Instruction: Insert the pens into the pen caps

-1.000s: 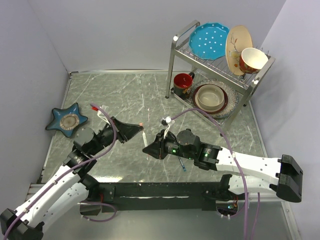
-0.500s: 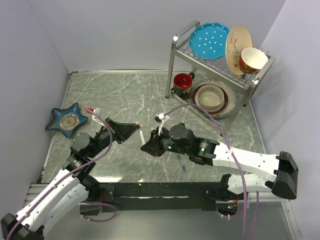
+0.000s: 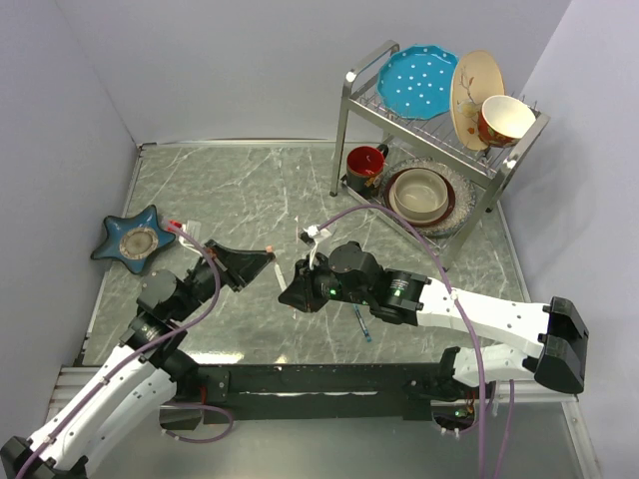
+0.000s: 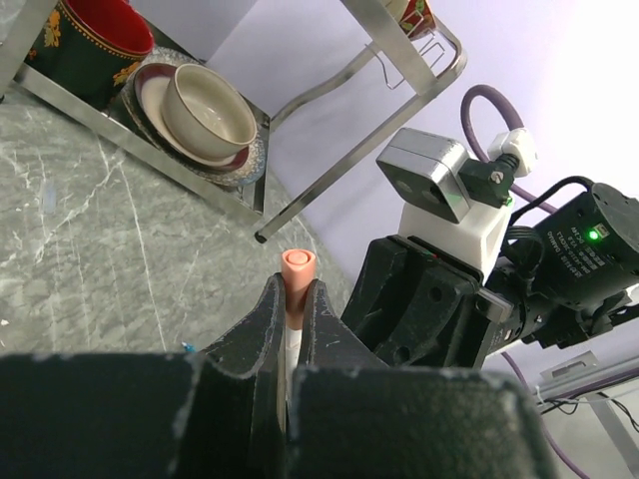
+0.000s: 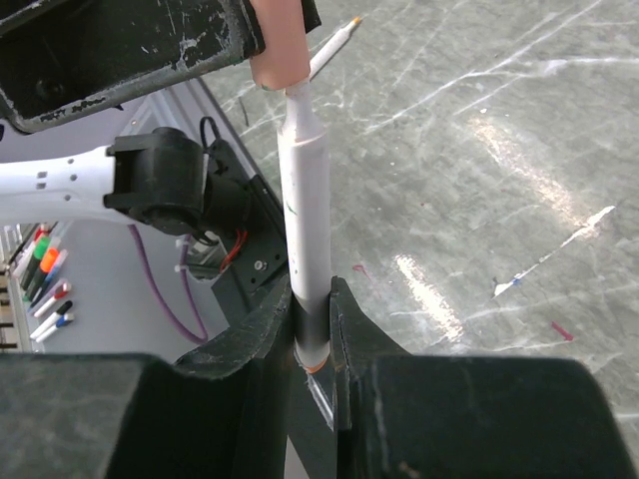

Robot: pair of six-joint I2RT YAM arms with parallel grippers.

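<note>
My left gripper [image 3: 264, 259] [image 4: 296, 289] is shut on a short orange-pink pen cap [image 4: 298, 265] [image 3: 270, 249] [image 5: 277, 45], which sticks out past its fingertips. My right gripper [image 3: 291, 290] [image 5: 315, 299] is shut on the lower end of a white pen [image 5: 305, 220] [image 3: 282, 271]. That pen points up at the cap, and its narrow tip end touches the cap's lower rim. I cannot tell whether the tip is inside. A second white pen [image 5: 335, 42] shows behind the cap. On the table lies a blue-teal pen [image 3: 361, 324] [image 5: 552, 262].
A metal dish rack [image 3: 351, 78] [image 4: 399, 75] stands at the back right with plates, a red mug [image 3: 365, 166] and a bowl [image 3: 419, 193]. A blue star-shaped dish [image 3: 133, 239] sits at the left. The right arm's body [image 4: 469, 299] is close beside the left fingers.
Both grippers have shifted left. The right gripper with its pen has stayed close to the left gripper's cap.
</note>
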